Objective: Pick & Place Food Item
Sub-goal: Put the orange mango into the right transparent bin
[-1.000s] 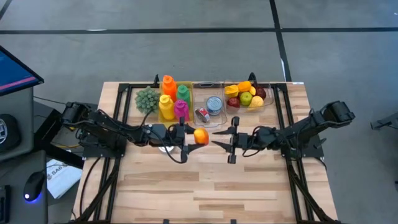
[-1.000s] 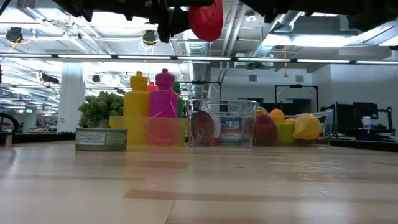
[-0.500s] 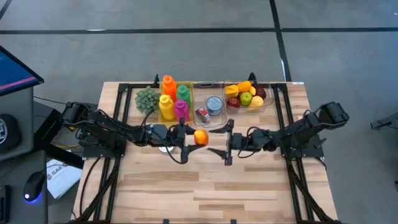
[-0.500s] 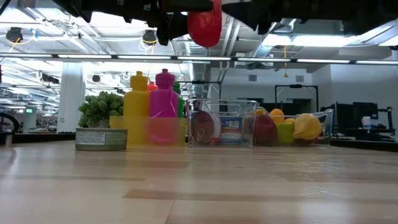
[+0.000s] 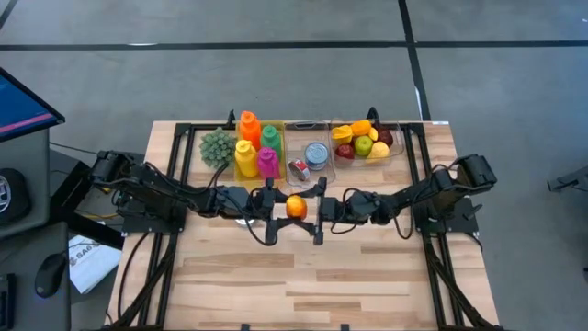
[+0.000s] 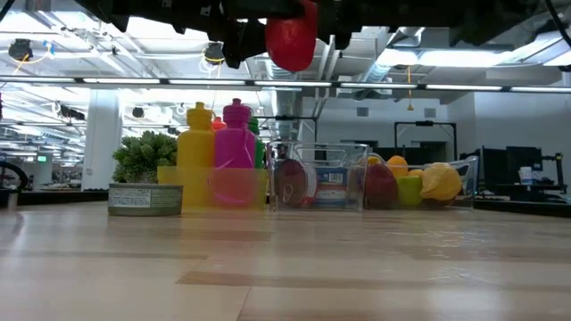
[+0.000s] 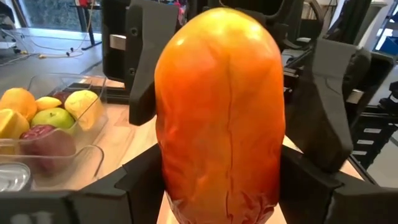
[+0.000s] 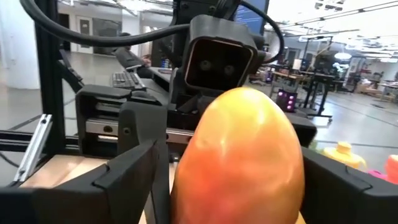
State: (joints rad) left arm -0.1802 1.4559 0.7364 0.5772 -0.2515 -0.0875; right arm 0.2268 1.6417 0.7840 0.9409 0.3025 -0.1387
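An orange-red fruit [image 5: 295, 208] hangs in the air over the middle of the table, at the top of the low view [image 6: 292, 40]. My left gripper [image 5: 281, 208] comes from the table's left and is shut on it. My right gripper [image 5: 317, 209] comes from the right and is open. Its two fingers [image 8: 137, 174] stand on either side of the fruit's right part [image 8: 239, 162], and I see no touch. In the left wrist view the fruit [image 7: 221, 112] fills the middle, with the right gripper's fingers [image 7: 329, 106] behind it. My left gripper pinches the fruit's left part [image 7: 186, 186] between its two fingers [image 7: 143, 183], which lie level and come from the table's left. The fruit is lifted clear of the table, its long axis upright in the wrist view.
Along the far edge stand clear bins with coloured bottles [image 5: 255, 147], tins [image 5: 312, 156] and mixed fruit [image 5: 366, 140], and a green bunch [image 5: 218, 145] lies beside them. A tin [image 6: 145, 198] stands on the table to the left. The near half of the wooden top [image 5: 303, 285] is bare.
My right gripper has moved toward the table's left, up to the fruit, and has opened. Its fingers now stand on either side of the fruit. The left gripper and the fruit have stayed in place.
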